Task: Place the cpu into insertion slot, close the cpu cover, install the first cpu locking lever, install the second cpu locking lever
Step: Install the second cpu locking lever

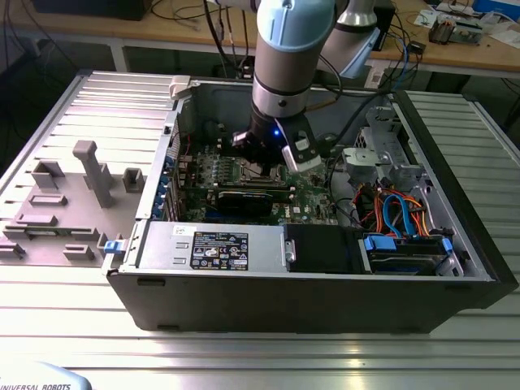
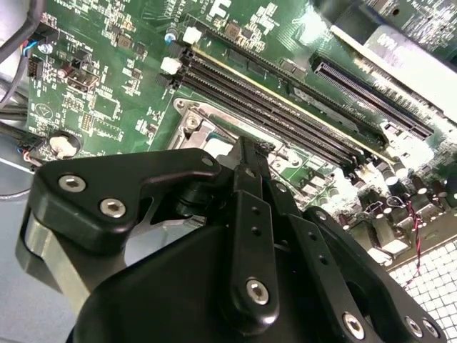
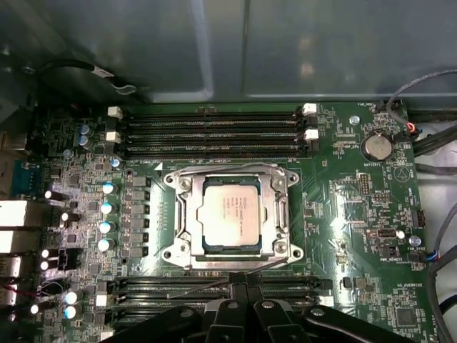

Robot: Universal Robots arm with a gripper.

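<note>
Inside the open computer case point(image 1: 455, 268), the chip point(image 3: 228, 216) is sitting in its socket point(image 3: 178, 250) under the closed metal frame point(image 3: 280, 214), while just beside it the gripper point(image 3: 245, 283) is hovering, fingers pinched together on nothing

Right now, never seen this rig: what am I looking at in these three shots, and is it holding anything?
The exterior view shows one robot arm reaching down into an open computer case lying on a metal table. The two other pictures come from cameras riding near the arm's wrist. In the first wrist view you look down on the green motherboard: the cpu sits in the insertion slot, with the silvery cpu cover framing it and long memory slots on either side. The black gripper hangs at the socket's edge, fingers together. Nothing visible is held.
</note>
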